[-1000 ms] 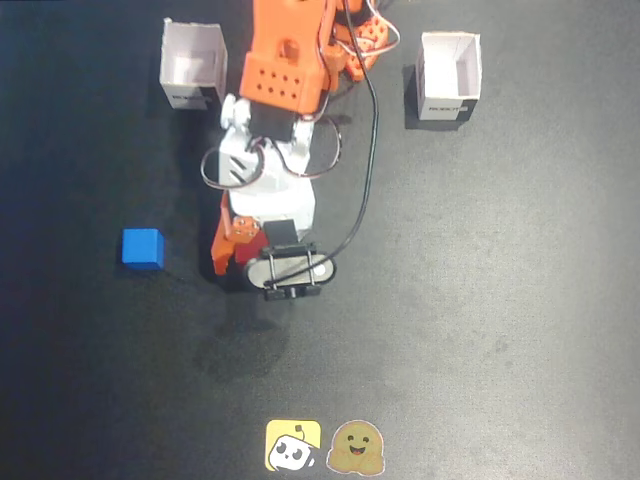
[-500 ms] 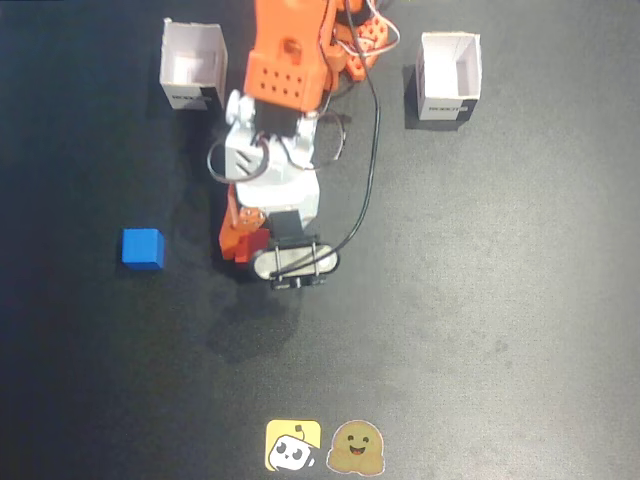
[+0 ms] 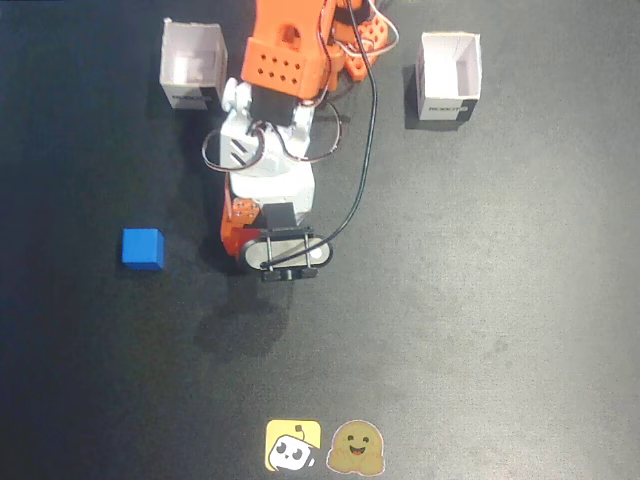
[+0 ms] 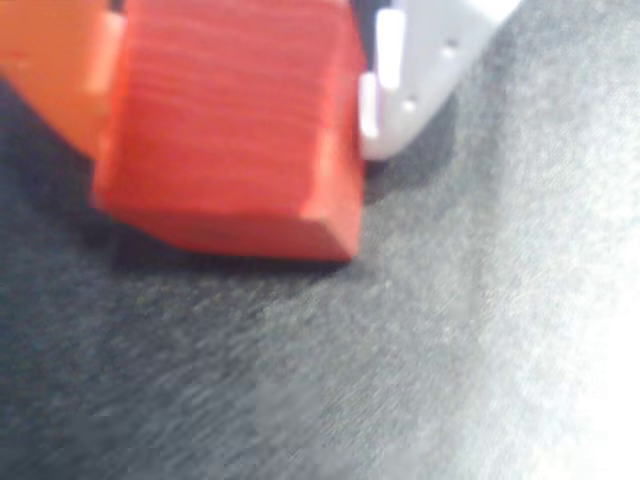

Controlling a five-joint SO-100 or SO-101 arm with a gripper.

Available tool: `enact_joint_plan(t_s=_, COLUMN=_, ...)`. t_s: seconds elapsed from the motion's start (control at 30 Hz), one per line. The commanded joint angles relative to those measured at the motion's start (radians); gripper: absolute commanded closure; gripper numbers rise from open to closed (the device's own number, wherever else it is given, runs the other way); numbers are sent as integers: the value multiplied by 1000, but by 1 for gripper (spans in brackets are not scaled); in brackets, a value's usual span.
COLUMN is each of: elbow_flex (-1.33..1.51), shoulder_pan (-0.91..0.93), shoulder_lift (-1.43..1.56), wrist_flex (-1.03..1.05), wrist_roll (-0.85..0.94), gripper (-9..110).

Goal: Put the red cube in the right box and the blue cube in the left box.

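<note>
Wrist view: the orange-and-white two-finger tool (image 4: 235,90) is closed on the small solid bright red cube (image 4: 230,130), orange finger (image 4: 50,70) at left, white finger (image 4: 420,70) at right, just over the dark surface (image 4: 400,350). I judge the lift not yet begun; keep the squeeze firm and raise straight, since the cube sits tilted. Fixed view: blue cube (image 3: 142,248) left, pinkish-walled box (image 3: 192,62), whiter box (image 3: 448,72) right, both empty.

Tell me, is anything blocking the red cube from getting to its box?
Nothing visible does. In the wrist view the red cube sits between the fingers of the claw. In the fixed view the mat between the arm and the pinkish-walled box is bare; the blue cube lies off to the left.
</note>
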State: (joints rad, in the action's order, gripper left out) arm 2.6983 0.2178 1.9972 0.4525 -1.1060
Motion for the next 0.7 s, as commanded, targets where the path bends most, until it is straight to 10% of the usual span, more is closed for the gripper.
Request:
enact_joint_plan(t_s=0.0, elbow_flex=-2, shoulder_pan=12, shoulder_lift=37, wrist_flex=-5, wrist_roll=6, gripper=89)
enact_joint_plan(t_s=0.67, elbow_flex=-183, shoulder_pan=201, shoulder_lift=325, wrist_flex=425, wrist_roll=5, gripper=89)
